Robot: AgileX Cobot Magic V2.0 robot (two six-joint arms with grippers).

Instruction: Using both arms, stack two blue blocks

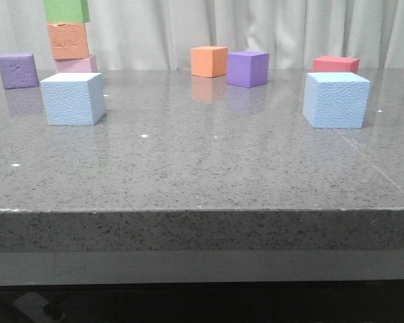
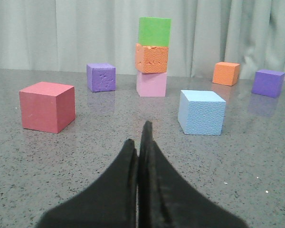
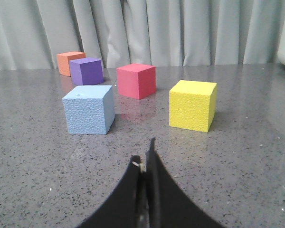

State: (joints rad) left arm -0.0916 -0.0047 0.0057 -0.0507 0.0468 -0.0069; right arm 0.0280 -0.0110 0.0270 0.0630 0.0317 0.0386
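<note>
— Both grippers were clenched on nothing, did you see? Left gripper had its fingers pressed flat together, low over the bench, and the right gripper was the same, tips touching with no gap.

— And the two blue blocks?

— Well apart. One blue block sat on the left side, just in front of the little tower of pink, orange and green cubes. The other blue block sat far to the right, with a red cube behind it. Neither arm showed from the front, so nothing had been touched.

— So what would the first step need?

— I'd say each gripper had to open wide before closing in; those blocks looked about as big as the rest. From the left wrist the near blue block lay ahead and off to one side, so the arm would need to swing over to line up.

— Any hazards?

— The tower close behind the left one, I reckoned. On the right, a yellow cube stood near the blue block, with room between them. Foam gives, so a square, gentle squeeze on opposite faces seemed wisest.
</note>
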